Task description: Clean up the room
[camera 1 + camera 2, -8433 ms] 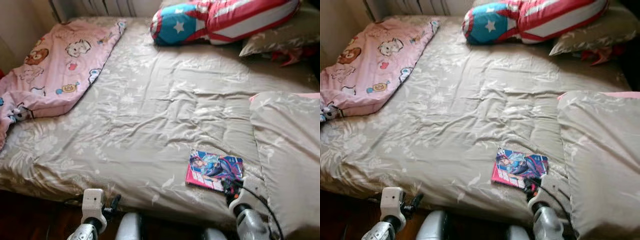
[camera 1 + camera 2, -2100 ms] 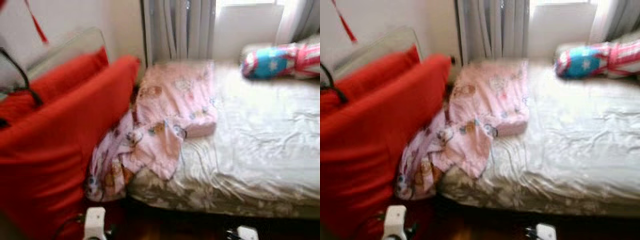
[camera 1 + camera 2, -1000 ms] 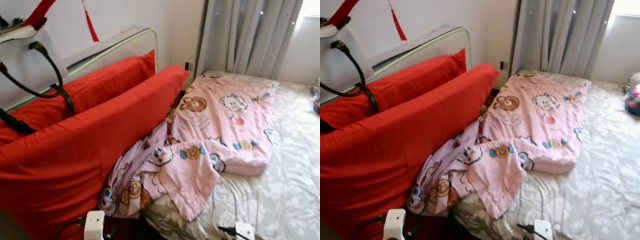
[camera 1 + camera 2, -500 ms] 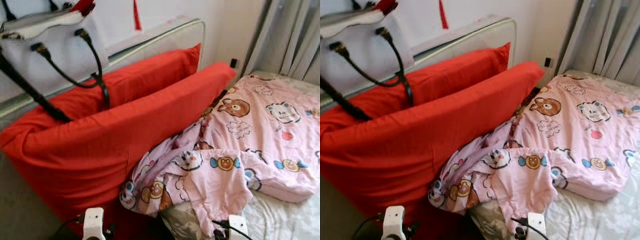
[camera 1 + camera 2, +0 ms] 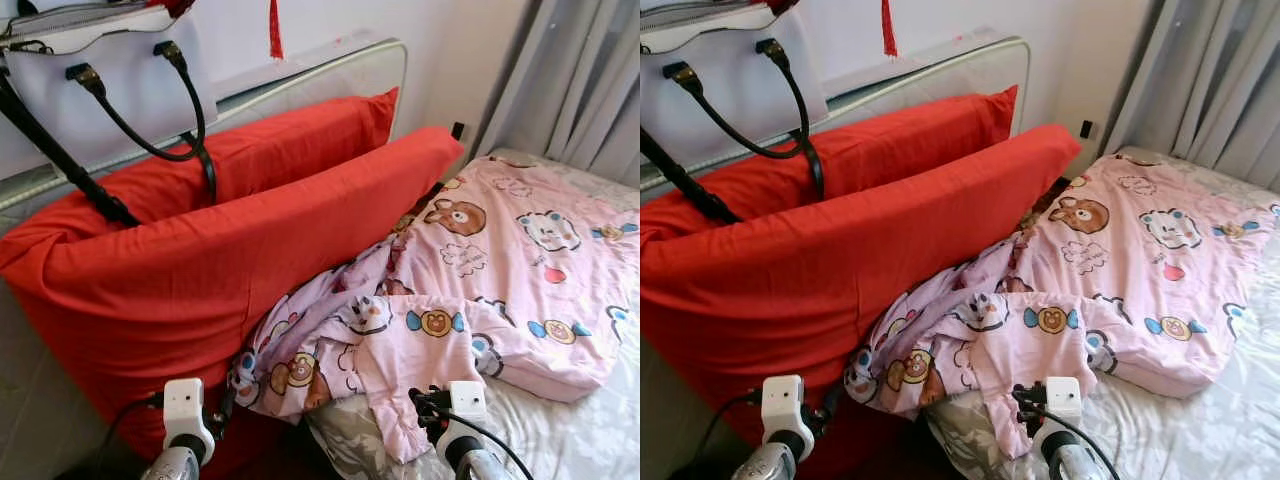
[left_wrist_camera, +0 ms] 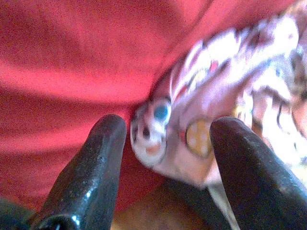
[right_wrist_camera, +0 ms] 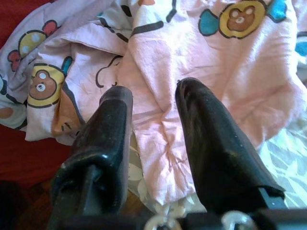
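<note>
the pink cartoon blanket [image 5: 500, 270] is the obvious job here, and it looks untouched — most of it lies flat on the bed [image 5: 590, 430], but its near corner is bunched up and spills over the mattress edge into the gap beside the red cushions [image 5: 230, 270].

the right gripper [image 7: 153, 124] hovers just above that hanging flap, fingers parted by a narrow gap with nothing between them; the crumpled pink fabric sits straight ahead of the fingertips and just beyond them, with a strip of the pale leaf-print sheet below. the left gripper [image 6: 165, 143] stands wide, empty as well; ahead of it is the drooping edge of the blanket with its bear faces, and to the far side of its fingers the red cushion. in the head views both wrists sit low at the bed's corner, the left one [image 5: 185, 410] by the cushions, the right one [image 5: 450, 405] by the blanket's tip.

as a judgement: the tidying of this corner has not started. neither gripper has cloth in it, and the blanket remains rumpled and half off the bed. what is left is to take hold of the fallen edge, lift it back onto the mattress and spread it flat — a white handbag [image 5: 100, 70] resting behind the cushions may want attention too.
</note>
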Robot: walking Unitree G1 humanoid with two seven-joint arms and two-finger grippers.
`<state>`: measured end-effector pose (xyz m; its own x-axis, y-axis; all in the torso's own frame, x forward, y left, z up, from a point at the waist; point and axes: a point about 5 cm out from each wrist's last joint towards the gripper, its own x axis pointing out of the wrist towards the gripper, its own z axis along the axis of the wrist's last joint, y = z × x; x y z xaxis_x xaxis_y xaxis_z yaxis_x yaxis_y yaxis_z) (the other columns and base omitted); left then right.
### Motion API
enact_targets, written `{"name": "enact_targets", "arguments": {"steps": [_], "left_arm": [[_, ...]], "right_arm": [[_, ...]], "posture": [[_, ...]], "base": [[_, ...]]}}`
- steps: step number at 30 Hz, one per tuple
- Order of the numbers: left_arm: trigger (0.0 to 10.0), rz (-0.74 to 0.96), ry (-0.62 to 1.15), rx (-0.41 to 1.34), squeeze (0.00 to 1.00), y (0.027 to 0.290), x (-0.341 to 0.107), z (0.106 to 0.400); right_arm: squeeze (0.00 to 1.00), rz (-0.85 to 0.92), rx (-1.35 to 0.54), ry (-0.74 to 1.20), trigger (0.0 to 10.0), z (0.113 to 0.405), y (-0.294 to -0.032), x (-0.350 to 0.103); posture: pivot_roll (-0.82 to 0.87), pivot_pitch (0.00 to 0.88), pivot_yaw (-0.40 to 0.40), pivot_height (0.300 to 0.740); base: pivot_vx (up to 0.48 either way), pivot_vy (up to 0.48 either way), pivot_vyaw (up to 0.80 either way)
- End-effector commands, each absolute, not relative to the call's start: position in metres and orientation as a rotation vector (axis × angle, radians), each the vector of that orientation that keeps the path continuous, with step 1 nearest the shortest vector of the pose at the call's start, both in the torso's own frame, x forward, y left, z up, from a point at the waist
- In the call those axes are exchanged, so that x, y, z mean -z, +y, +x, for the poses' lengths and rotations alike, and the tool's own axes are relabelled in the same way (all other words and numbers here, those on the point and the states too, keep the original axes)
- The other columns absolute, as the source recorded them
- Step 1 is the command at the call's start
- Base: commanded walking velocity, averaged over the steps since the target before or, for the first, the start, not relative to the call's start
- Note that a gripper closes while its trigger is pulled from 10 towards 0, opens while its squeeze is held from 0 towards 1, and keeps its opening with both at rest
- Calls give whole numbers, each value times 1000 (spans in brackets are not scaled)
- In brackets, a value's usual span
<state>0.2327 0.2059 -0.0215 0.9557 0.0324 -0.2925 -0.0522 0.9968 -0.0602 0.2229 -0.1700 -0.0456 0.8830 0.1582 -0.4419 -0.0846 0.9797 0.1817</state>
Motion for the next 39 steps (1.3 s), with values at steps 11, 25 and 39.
{"name": "enact_targets", "arguments": {"steps": [11, 25, 39], "left_arm": [[10000, -48, 179, -66, 0, 205, 7, 232], [10000, -11, 156, -2, 0, 200, -5, 237], [10000, -3, 170, 1, 0, 201, -6, 235]], "right_arm": [[0, 143, -96, 454, 10000, 217, -171, 47], [0, 162, -67, 401, 10000, 223, -175, 41], [0, 160, -82, 377, 10000, 222, -169, 39]], "posture": [[12, 39, -49, 740], [8, 37, -44, 710], [13, 45, -39, 685]], "base": [[0, 0, 0], [0, 0, 0], [0, 0, 0]]}}
